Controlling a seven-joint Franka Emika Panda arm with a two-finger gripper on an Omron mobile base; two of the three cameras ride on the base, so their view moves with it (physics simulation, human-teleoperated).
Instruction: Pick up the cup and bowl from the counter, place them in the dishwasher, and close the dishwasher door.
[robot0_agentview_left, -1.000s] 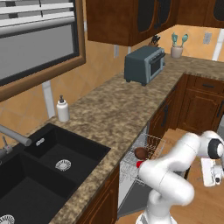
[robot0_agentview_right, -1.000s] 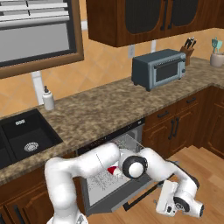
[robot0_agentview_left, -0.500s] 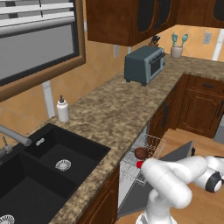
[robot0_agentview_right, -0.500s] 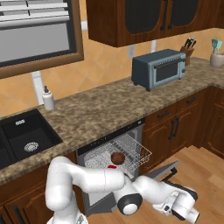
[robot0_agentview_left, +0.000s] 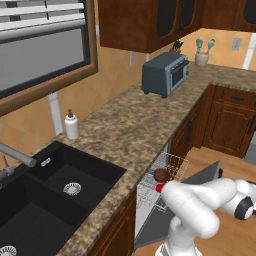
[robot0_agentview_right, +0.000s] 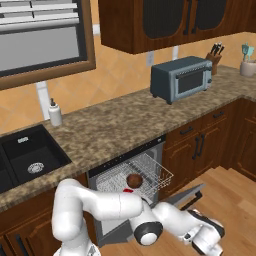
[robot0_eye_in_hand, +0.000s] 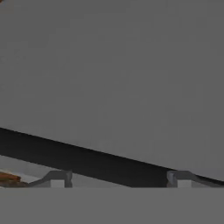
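**Door half up, rack loaded**

We see the bowl (robot0_agentview_right: 134, 179) sitting in the rack (robot0_agentview_right: 159, 176) of the dishwasher (robot0_agentview_right: 131, 172), with a sliver of the red cup (robot0_agentview_right: 128, 190) just at its 7 o'clock; in the left base view the bowl (robot0_agentview_left: 161, 174) has the cup (robot0_agentview_left: 160, 188) at its 6 o'clock. Both are stowed, so we judge only the closing is left.

The door (robot0_agentview_right: 186, 194) hangs tilted, partly raised, at the rack's 4 o'clock. Our gripper (robot0_eye_in_hand: 117, 178) faces its grey panel close up, the dark handle bar (robot0_eye_in_hand: 87, 159) running slantwise just above the two fingertips (robot0_eye_in_hand: 56, 178). They stand wide apart with nothing between them, which suits pushing the panel rather than gripping.

The rack juts past the opening, so we think the door may meet its front edge before it shuts. Wooden floor (robot0_agentview_right: 235, 200) at 3 o'clock leaves the arm room to swing; the counter (robot0_agentview_right: 115, 127) edge overhangs at 12 o'clock.
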